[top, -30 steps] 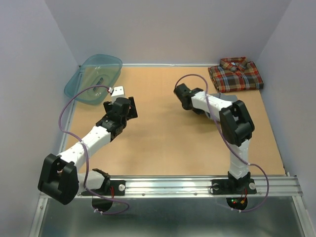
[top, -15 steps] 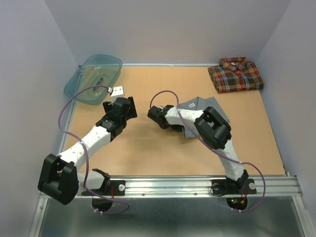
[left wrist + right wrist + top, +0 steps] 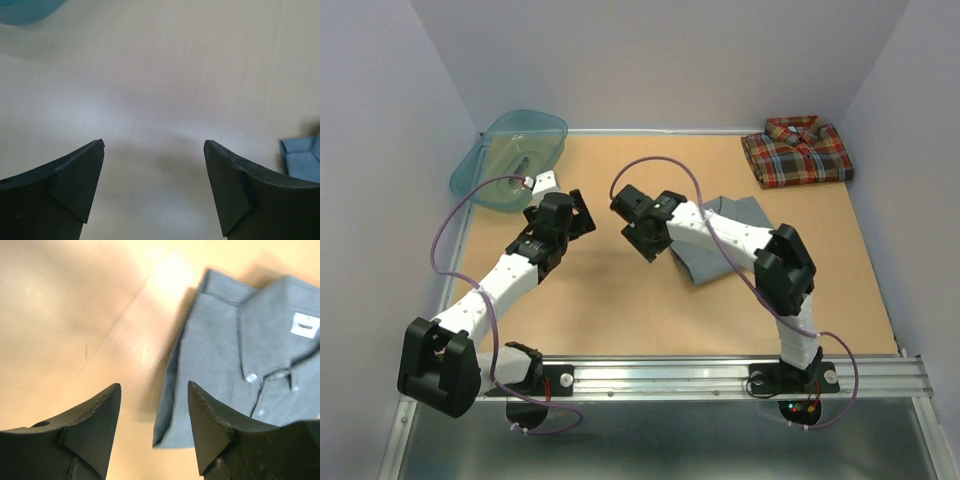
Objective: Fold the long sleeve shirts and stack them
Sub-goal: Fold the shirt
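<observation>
The grey long sleeve shirt (image 3: 725, 245) lies folded in the middle of the table, its collar and buttons (image 3: 250, 370) facing up. My right gripper (image 3: 638, 228) hovers just left of it, open (image 3: 154, 386), with only the shirt's left edge and bare table below the fingers. The plaid shirt (image 3: 797, 152) lies folded at the far right corner. My left gripper (image 3: 570, 212) stands wide open (image 3: 154, 144) over bare table, left of centre, holding nothing. A corner of the grey shirt (image 3: 302, 159) shows at the right edge of the left wrist view.
A teal plastic basin (image 3: 510, 152) leans at the far left corner, and its rim (image 3: 22, 11) shows at the top left of the left wrist view. Walls close in the table on three sides. The right arm's forearm (image 3: 730, 235) crosses over the grey shirt.
My right gripper swung left off the grey shirt and opened, leaving the shirt lying flat. The left gripper barely moved and stayed open.
</observation>
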Controlling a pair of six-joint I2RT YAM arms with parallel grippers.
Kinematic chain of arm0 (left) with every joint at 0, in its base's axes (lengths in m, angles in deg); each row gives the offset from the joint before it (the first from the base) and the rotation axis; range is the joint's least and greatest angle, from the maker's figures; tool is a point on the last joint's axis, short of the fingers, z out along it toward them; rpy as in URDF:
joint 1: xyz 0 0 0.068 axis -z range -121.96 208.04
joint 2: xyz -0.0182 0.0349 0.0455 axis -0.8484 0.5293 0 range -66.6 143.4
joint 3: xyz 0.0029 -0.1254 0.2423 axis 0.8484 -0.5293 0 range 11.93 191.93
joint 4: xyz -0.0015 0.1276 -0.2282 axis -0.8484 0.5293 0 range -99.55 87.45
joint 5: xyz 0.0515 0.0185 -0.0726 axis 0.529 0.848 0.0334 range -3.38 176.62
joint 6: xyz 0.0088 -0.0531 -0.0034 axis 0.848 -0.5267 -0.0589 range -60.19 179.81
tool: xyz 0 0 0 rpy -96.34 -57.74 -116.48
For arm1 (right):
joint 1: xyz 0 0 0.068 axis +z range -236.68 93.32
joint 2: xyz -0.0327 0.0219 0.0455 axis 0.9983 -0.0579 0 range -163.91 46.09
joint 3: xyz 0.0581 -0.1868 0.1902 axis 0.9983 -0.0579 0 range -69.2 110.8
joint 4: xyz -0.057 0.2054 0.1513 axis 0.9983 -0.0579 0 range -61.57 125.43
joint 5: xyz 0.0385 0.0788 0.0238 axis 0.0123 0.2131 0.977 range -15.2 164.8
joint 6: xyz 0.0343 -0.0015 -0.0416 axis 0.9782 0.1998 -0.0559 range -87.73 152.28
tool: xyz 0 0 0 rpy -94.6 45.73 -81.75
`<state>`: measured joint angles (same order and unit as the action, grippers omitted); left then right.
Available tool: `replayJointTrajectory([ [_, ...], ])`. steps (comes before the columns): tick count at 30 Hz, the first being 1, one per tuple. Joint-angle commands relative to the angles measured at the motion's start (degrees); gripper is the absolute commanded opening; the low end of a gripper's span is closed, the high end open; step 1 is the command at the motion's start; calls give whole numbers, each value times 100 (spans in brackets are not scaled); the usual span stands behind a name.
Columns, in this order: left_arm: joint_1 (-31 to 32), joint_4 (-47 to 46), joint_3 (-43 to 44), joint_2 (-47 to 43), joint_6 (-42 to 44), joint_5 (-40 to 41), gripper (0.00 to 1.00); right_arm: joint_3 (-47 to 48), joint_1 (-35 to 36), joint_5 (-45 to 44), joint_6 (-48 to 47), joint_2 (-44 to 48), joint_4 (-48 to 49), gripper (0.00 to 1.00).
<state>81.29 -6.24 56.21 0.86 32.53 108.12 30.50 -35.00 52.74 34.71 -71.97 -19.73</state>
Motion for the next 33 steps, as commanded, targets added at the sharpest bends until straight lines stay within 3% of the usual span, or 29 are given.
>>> replayJointTrajectory([
  [1, 5, 56, 407, 29, -785, -803, 91, -134, -465, 378, 660, 1063, 276, 59],
  [4, 5, -119, 547, 362, -1067, -1427, 89, -773, -1079, 650, 924, 1643, 689, 53],
  [10, 356, -234, 1187, 1372, -1182, -2386, 86, -2609, -1415, 1274, 1521, 2576, 1981, 50],
  [19, 892, -252, 1698, 2244, -1253, -2475, 84, -4801, -1433, 1863, 2454, 2903, 3563, 45],
  [23, 1164, -270, 1874, 2412, -1051, -2449, 84, -4837, -1433, 1943, 2516, 3244, 3565, 45],
  [28, 1551, -313, 2077, 2570, -743, -2396, 84, -4328, -1590, 1171, 2262, 3956, 3205, 48],
  [33, 1937, -797, 2366, 2816, -226, -2492, 80, -4090, -3039, 1089, 2217, 4344, 3116, 49],
])
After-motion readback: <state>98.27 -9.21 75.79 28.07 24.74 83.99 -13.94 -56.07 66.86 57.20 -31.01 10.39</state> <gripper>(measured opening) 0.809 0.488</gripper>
